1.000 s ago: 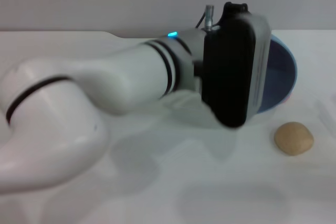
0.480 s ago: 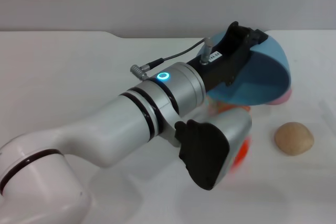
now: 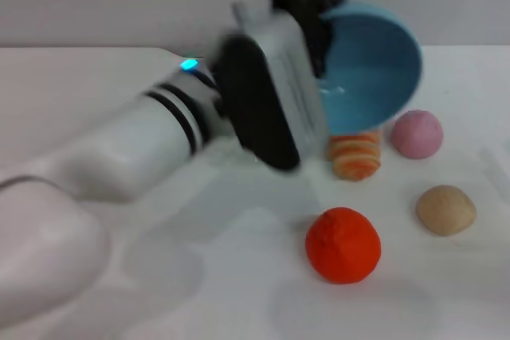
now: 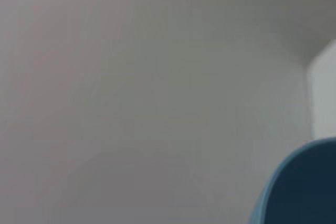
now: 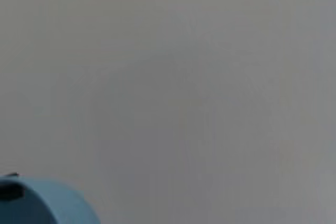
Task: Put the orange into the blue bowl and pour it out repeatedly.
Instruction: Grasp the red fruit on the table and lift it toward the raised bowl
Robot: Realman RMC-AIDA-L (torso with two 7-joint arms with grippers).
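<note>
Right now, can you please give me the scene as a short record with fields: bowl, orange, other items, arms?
blue bowl: lifted off the table, tipped on its side, opening facing the head camera, empty inside
orange: on the white table, in front of the bowl, out of it
left gripper: at the bowl's rim, holding it up
right gripper: not seen in the head view
other items: striped loaf, pink ball, tan bun, all on the table

The orange (image 3: 343, 245) is flanked closely by the tan bun (image 3: 445, 209). Bare surface (image 3: 199, 276) is left at its near-left. The striped loaf (image 3: 356, 154) is overhung by the raised blue bowl (image 3: 370, 69).
</note>
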